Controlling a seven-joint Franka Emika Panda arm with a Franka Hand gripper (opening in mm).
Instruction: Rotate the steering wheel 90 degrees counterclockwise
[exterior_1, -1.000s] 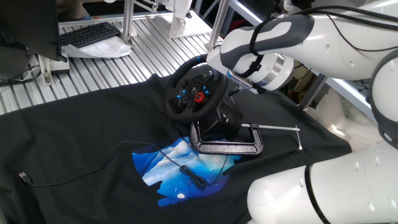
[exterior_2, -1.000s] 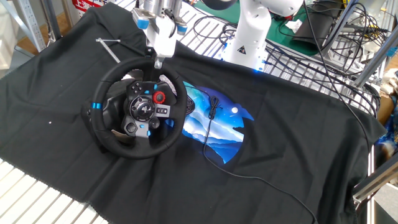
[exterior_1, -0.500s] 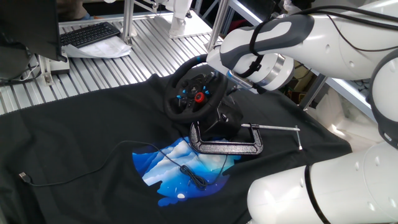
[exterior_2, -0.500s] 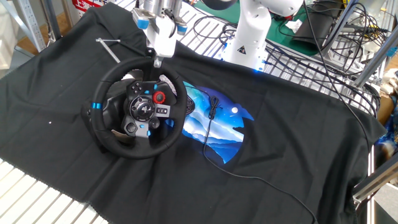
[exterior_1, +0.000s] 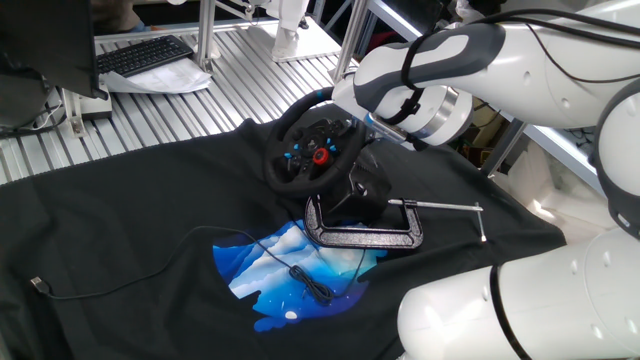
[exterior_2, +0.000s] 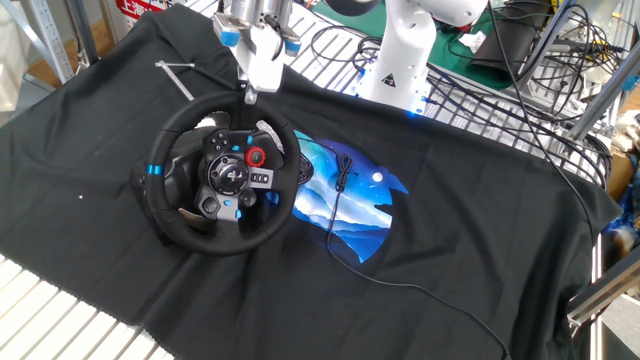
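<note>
Gripper (exterior_2: 250, 93) down at the top of the rim, fingertips right at the black ring of the steering wheel (exterior_2: 222, 172), though whether the two fingers truly pinch the rim or stand open at that upper edge I cannot tell, since the tips blur into the black. Below the gripper the wheel faces up and out, red centre button (exterior_2: 256, 156) bright on the hub, blue buttons around it, and the blue stripe mark (exterior_2: 153, 170) sits well round the rim from the fingertips, off on the wheel's side. From the one fixed view the white arm (exterior_1: 440, 70) reaches in from the right and hides the far rim of the wheel (exterior_1: 313, 150); the gripper itself is tucked behind the forearm there. Just under the wheel's base lies the metal C-clamp (exterior_1: 365, 235), its long screw rod (exterior_1: 448, 207) sticking out away from the wheel. All of it rests on a black cloth (exterior_2: 470, 200) with a blue print (exterior_2: 350, 200), and a thin black cable (exterior_2: 340, 180) trails across that print, well clear of the gripper.
</note>
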